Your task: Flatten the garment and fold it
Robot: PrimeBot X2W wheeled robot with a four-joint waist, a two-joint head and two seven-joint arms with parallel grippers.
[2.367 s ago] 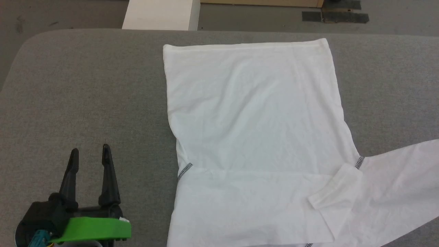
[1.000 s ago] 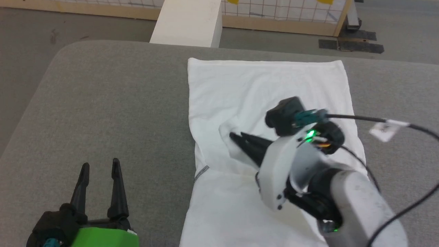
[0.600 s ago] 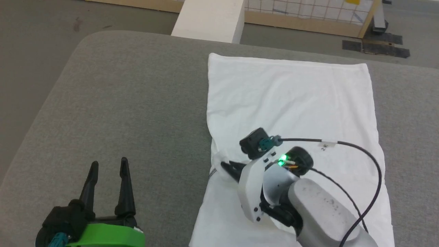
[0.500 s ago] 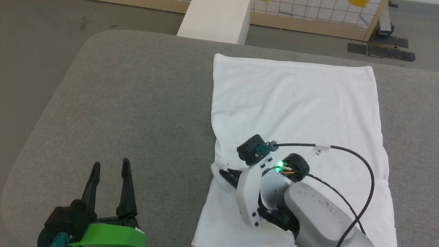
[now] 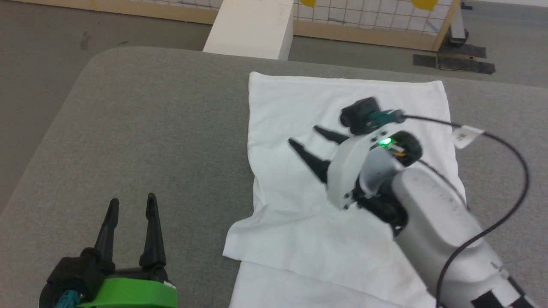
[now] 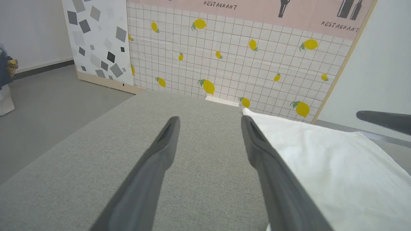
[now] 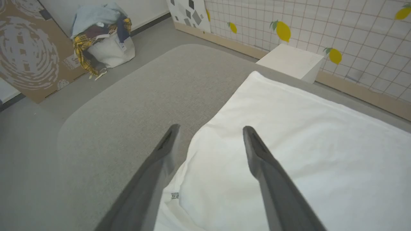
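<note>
The right gripper (image 5: 302, 134) stands over the left half of the garment (image 5: 295, 214), its two dark fingers spread wide with nothing caught between them; whether the tips graze the cloth I cannot tell. The garment, white and thin, lies flat on the grey padded table (image 5: 150, 128), with a folded layer laid across its near end and one corner jutting out to the left. The left gripper (image 5: 132, 199) hangs over bare table beside it, fingers likewise parted and empty.

Head camera high above; right wrist camera low over garment (image 5: 295, 102), left over bare table.
</note>
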